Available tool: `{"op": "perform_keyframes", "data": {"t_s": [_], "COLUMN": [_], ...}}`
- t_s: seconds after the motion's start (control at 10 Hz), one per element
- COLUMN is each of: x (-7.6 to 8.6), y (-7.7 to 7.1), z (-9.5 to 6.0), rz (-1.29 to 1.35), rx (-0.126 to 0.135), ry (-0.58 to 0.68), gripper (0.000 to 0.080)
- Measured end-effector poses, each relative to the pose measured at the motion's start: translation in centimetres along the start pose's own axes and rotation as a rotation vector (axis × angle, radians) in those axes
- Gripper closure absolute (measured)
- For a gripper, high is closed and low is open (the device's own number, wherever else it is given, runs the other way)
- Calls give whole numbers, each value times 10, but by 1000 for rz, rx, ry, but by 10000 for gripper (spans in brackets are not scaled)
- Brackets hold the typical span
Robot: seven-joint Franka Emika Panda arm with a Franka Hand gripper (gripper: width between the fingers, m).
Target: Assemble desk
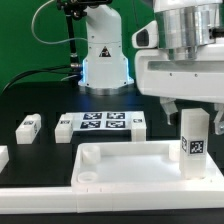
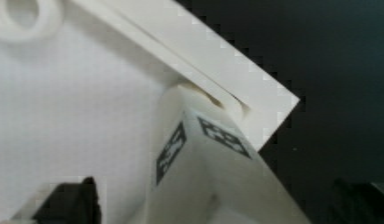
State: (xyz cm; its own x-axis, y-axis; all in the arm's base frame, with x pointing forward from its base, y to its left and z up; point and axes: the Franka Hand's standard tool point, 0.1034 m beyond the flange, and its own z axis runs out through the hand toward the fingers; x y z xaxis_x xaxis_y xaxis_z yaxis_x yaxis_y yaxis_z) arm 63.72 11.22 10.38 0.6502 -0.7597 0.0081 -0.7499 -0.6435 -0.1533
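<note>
The desk's white rimmed tabletop panel (image 1: 130, 160) lies flat near the front, with a round socket (image 1: 88, 176) at one corner. A square leg post (image 1: 193, 136) with a black-and-white tag stands upright at the panel's corner on the exterior view's right. My gripper (image 1: 192, 112) hangs just above it, jaws either side of its top. In the wrist view the post (image 2: 215, 165) rises from the panel (image 2: 64, 110) between the jaws. A dark finger (image 2: 68, 205) stands apart from the post with a gap showing. The gripper looks open and holds nothing.
Loose white leg posts (image 1: 28, 125) (image 1: 63, 126) (image 1: 137, 122) lie on the black table behind the panel, beside the marker board (image 1: 100, 122). A long low white rail (image 1: 60, 202) runs along the front. The arm's base (image 1: 103, 55) stands at the back.
</note>
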Motion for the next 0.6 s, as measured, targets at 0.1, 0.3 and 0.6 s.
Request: {"op": "perform_keyframes", "data": {"t_s": [0.1,0.3,0.6], "x": [0,1,1], "y": [0,0,-4], "z": [0,0,-3], "rz": [-92,-253,-642], "rx": [0,-1,-16], "ry": [0,2,19], "gripper": [151,151,151]}}
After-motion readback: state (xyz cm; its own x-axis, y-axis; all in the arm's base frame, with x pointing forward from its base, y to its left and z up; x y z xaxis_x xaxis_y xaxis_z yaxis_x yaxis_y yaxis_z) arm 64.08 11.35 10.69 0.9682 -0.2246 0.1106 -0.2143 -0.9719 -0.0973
